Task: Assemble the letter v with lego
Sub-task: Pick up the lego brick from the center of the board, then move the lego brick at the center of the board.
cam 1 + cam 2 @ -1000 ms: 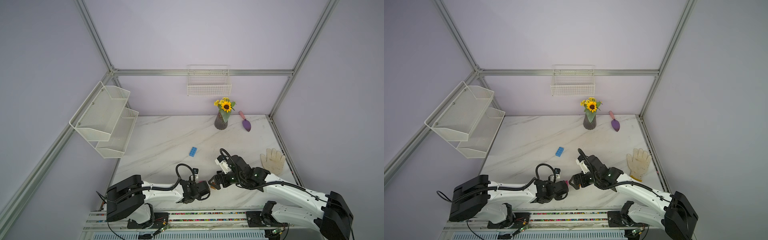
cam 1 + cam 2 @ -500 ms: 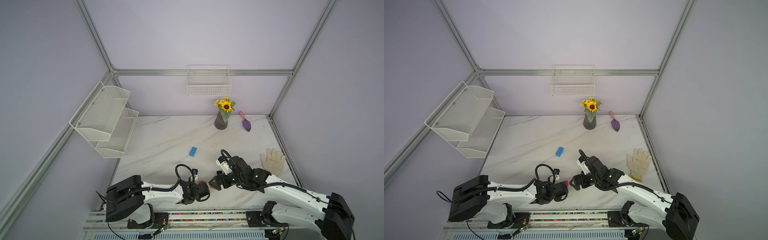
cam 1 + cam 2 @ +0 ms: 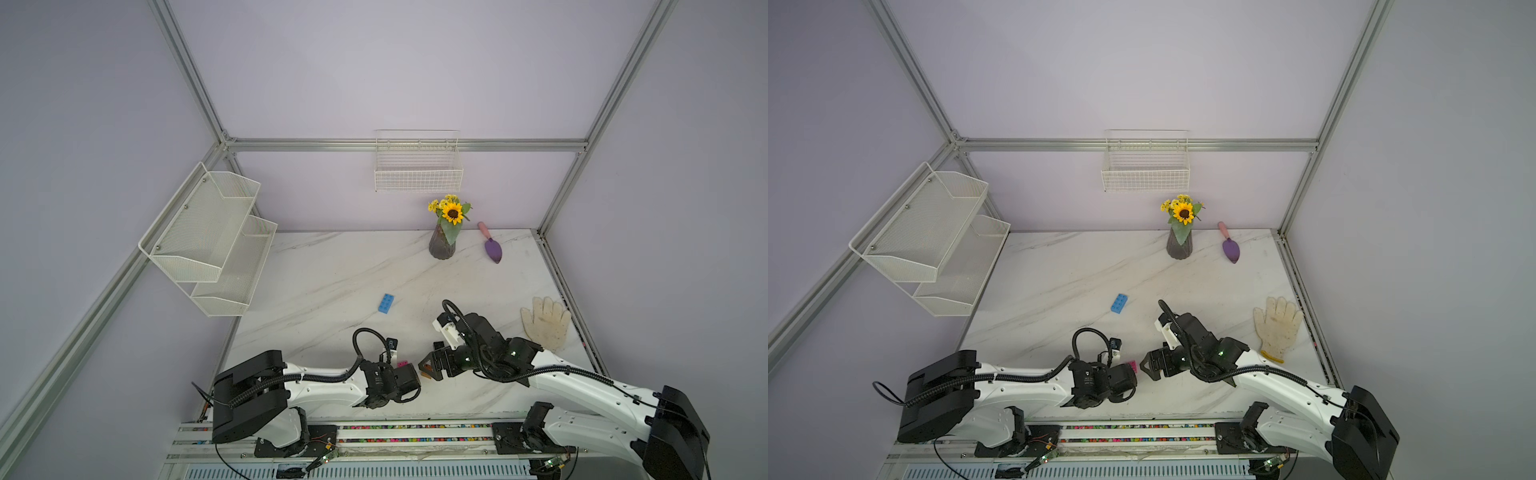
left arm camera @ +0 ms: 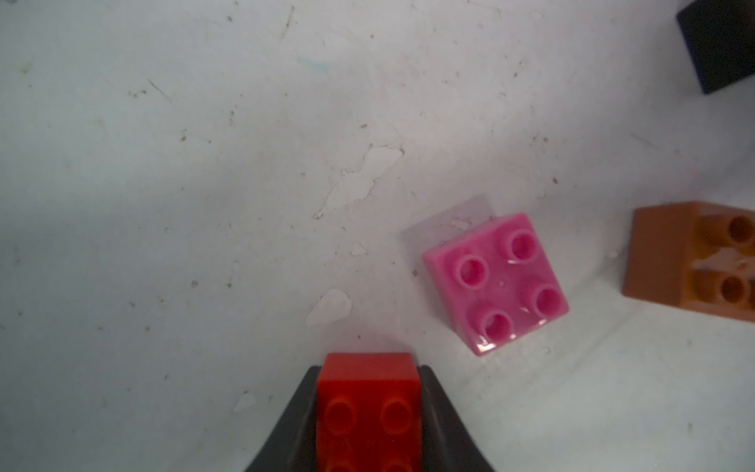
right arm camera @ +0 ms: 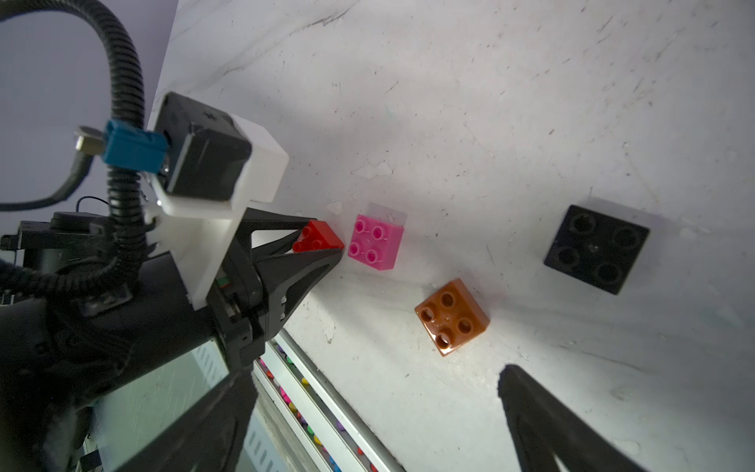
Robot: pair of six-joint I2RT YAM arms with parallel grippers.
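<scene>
My left gripper (image 4: pixel 369 367) is shut on the red brick (image 4: pixel 369 408), one dark finger pressed on each side. In the right wrist view the red brick (image 5: pixel 318 238) sits tilted in those jaws, right beside the pink brick (image 5: pixel 375 242). The pink brick (image 4: pixel 495 283) lies studs up on the table. Further on lie the orange-brown brick (image 5: pixel 451 316) and the black brick (image 5: pixel 595 249), each apart from the others. The light-blue brick (image 3: pixel 386 303) lies alone further back, mid-table. My right gripper (image 5: pixel 376 408) hangs open near the orange-brown brick, holding nothing.
A sunflower vase (image 3: pixel 442 243) and a purple trowel (image 3: pixel 492 249) stand at the back right. A white glove (image 3: pixel 544 324) lies at the right edge. A wire shelf (image 3: pixel 208 237) hangs on the left wall. The front rail (image 5: pixel 310 400) runs close in front of the grippers.
My left gripper has closed onto the red brick. The right gripper has stayed open and nearly still.
</scene>
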